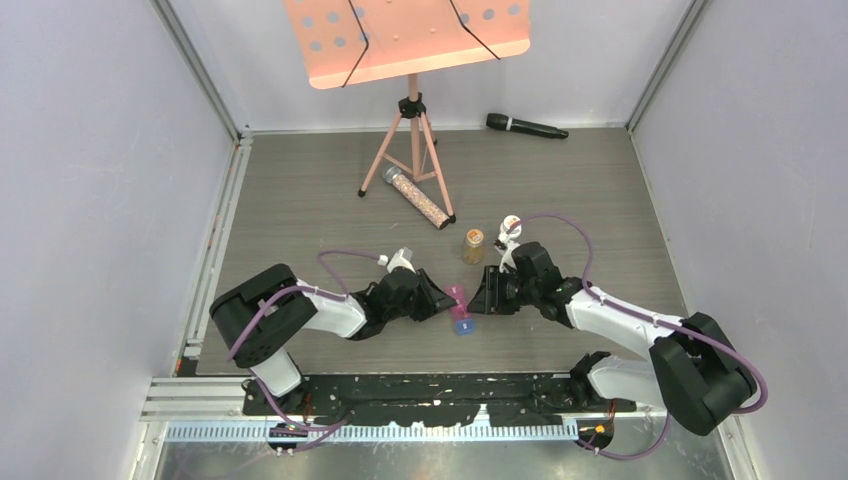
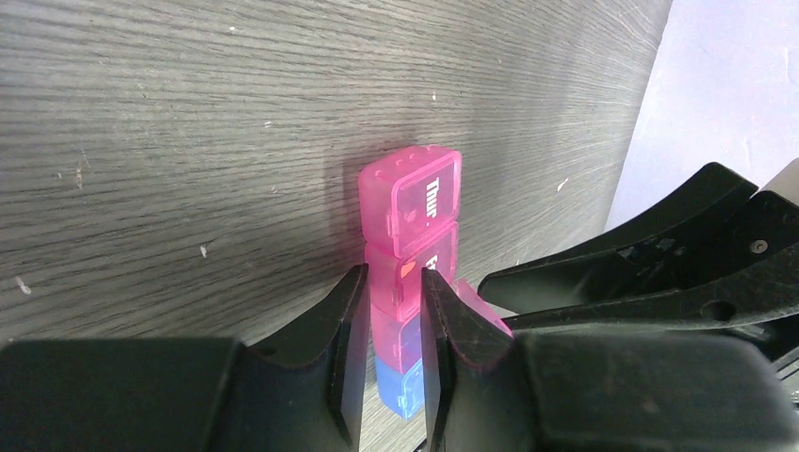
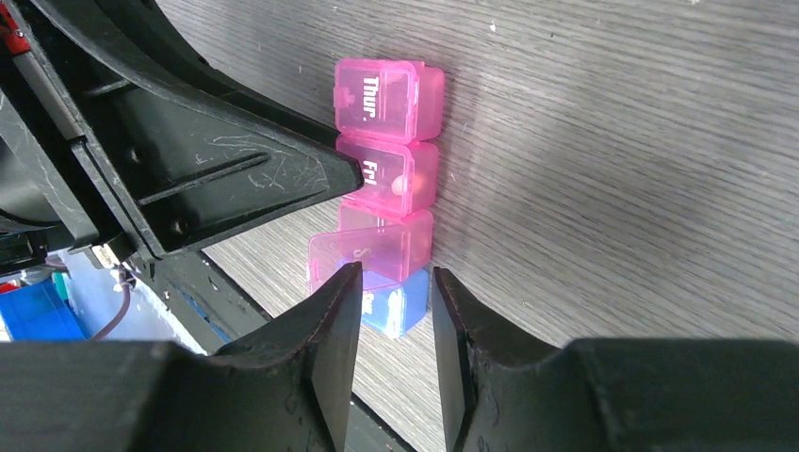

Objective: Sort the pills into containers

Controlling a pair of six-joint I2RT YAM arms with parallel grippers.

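pink-and-blue plastic pill-box strip point(image 3: 386, 94): lying on grey wood-grain tabletop point(image 2: 188, 141), third pink lid open | left gripper point(image 2: 394, 273): narrow gap, at strip's middle pink compartments, hold unclear | right gripper point(image 3: 396, 273): narrow gap, at strip's blue end, hold unclear

Grey wood-grain table point(image 2: 188, 122) fills the view, with pale wall point(image 2: 725, 66) at 2 o'clock. Near centre lies the pill-box strip point(image 2: 412, 202). Its pink compartment marked "Thur" sits toward 12 o'clock, a second pink one follows below, and the blue end point(image 2: 400, 391) points toward 6 o'clock. The left gripper point(image 2: 393, 282) enters from 6 o'clock, and its black fingers point(image 2: 339, 325) flank the strip's lower half closely. A pink lid point(image 2: 481, 306) juts out toward 3 o'clock. The right gripper point(image 2: 504, 301) reaches in from 3 o'clock, with its tips at that lid.
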